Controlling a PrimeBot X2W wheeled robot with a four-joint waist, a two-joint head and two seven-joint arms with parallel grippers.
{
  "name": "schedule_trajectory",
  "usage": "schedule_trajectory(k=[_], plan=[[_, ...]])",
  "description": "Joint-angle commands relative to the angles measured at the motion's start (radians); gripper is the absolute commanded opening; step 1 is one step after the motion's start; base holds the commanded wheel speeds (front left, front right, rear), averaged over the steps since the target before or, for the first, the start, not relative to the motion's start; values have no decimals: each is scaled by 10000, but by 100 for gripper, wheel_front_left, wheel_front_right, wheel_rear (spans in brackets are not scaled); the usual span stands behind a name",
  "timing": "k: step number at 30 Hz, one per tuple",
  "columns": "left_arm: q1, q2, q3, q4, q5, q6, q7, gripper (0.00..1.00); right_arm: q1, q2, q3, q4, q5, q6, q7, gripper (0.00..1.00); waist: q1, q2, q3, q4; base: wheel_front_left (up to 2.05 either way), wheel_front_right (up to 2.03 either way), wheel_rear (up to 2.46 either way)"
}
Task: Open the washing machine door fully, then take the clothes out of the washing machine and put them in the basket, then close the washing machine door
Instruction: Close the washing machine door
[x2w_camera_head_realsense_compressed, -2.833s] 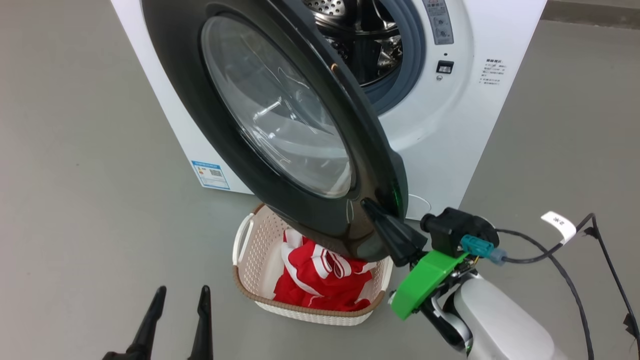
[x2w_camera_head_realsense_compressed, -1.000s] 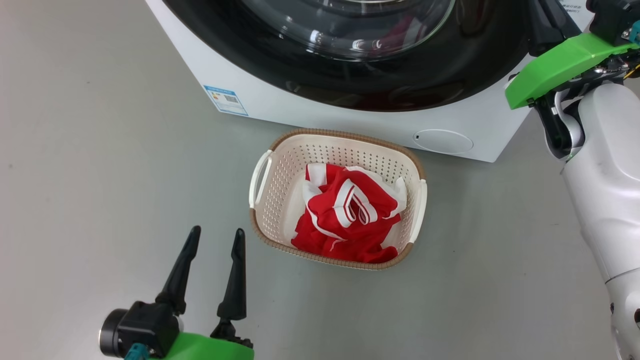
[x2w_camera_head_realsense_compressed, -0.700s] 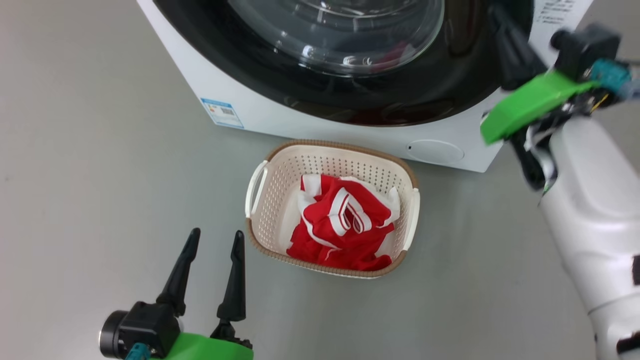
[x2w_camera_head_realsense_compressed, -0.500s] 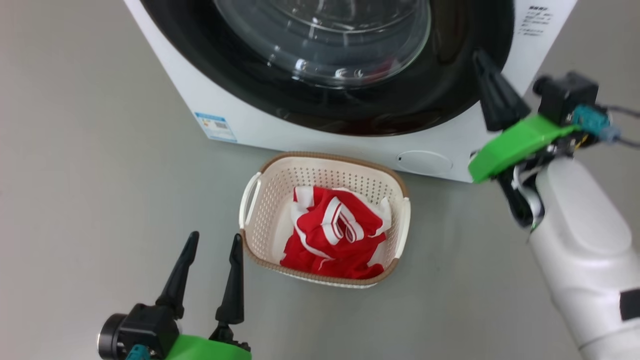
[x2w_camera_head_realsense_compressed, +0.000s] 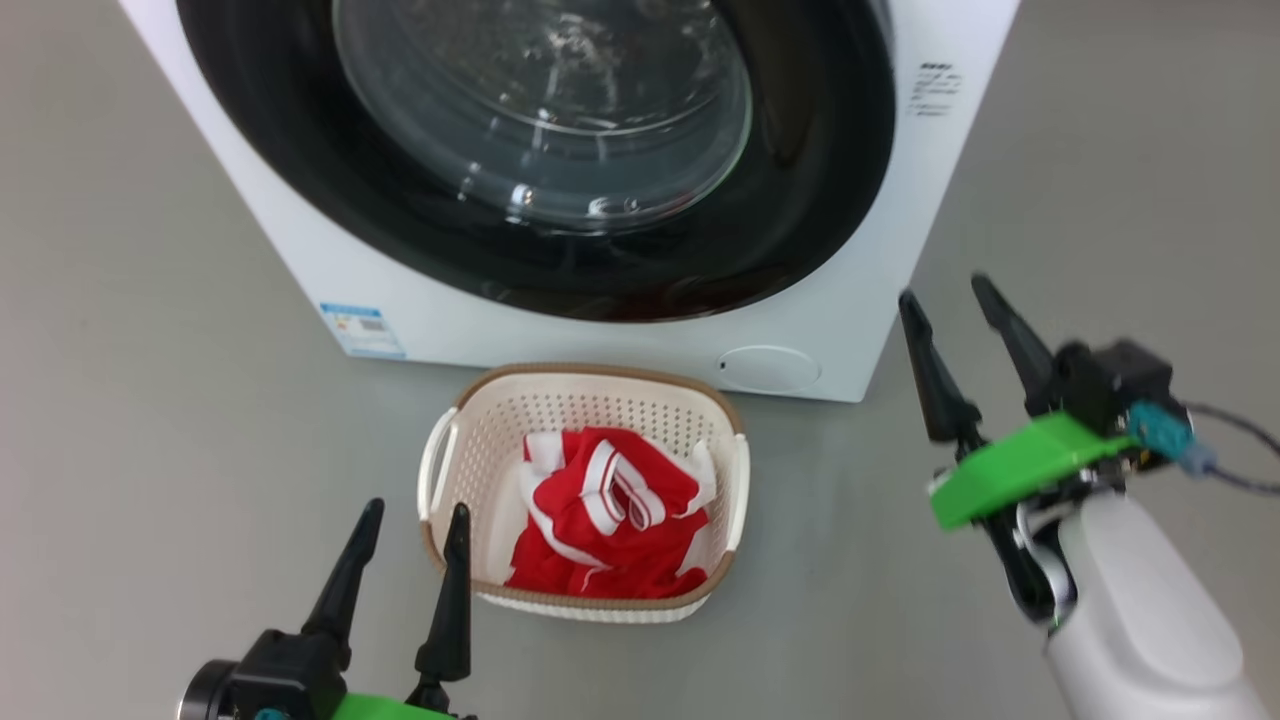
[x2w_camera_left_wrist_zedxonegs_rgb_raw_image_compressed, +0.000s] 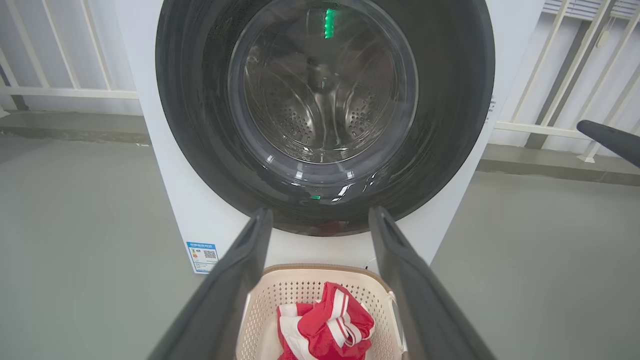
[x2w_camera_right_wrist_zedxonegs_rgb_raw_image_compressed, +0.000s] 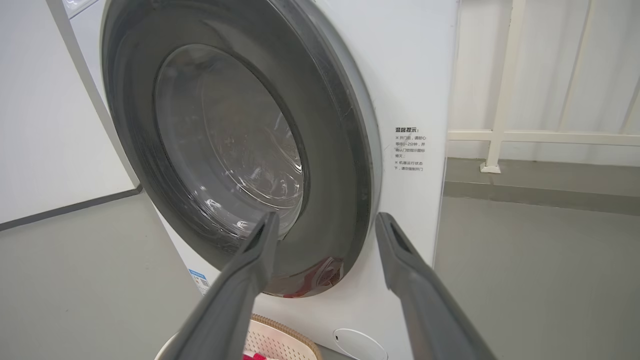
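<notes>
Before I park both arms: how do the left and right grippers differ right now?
The left gripper sits low near the basket; the right gripper stands beside the washing machine, off its right front corner. The left gripper's fingers look sharp, the right gripper's blurred. Both are open and empty.

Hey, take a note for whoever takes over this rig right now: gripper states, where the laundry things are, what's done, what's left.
Left gripper: open, empty, low by the basket's left front corner.
Right gripper: open, empty, off the washing machine's right front corner, touching nothing.
Clothes: in the basket, on the floor in front of the machine.
Washing machine door: looks flush against the front; whether it clicked shut can't be told.
Done: unloading, door pushed to.
Left: probably only checking that the door is fully closed.
</notes>
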Motion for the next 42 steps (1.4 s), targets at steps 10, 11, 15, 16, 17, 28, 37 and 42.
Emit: schedule_trajectory(k=[10, 11, 15, 16, 17, 28, 37, 42], plan=[[373, 319, 296, -288, -116, 99, 275, 100, 2138, 264, -80, -1548, -681, -11, -64, 100, 0, 0, -830, -993, 0, 0, 0], [432, 331, 301, -287, -134, 111, 294, 100, 2316, 272, -111, -1689, -723, -11, -61, 100, 0, 0, -892, -1067, 0, 0, 0], [702, 350, 313, -281, -235, 171, 352, 100, 3220, 303, -331, -2442, -910, -11, 171, 100, 0, 0, -1149, -1353, 0, 0, 0], [756, 348, 311, -282, -252, 184, 351, 100, 3405, 309, -409, -2599, -941, -11, 226, 100, 0, 0, -1203, -1401, 0, 0, 0], [813, 350, 303, -282, -265, 194, 360, 100, 3586, 314, -485, -2760, -964, -11, 282, 100, 0, 0, -1246, -1447, 0, 0, 0], [1238, 402, 220, -321, -274, 350, 372, 100, 5076, 334, -882, -4128, -915, -11, 861, 100, 0, 0, -1584, -1770, 0, 0, 0], [1380, 499, 166, -380, -199, 480, 368, 100, 5575, 335, -1101, -4560, -946, -11, 1119, 100, 0, 0, -1693, -1888, 0, 0, 0], [1386, 528, 158, -372, -180, 540, 360, 100, 5683, 336, -1125, -4622, -904, -11, 1157, 100, 0, 0, -1704, -1916, 0, 0, 0]])
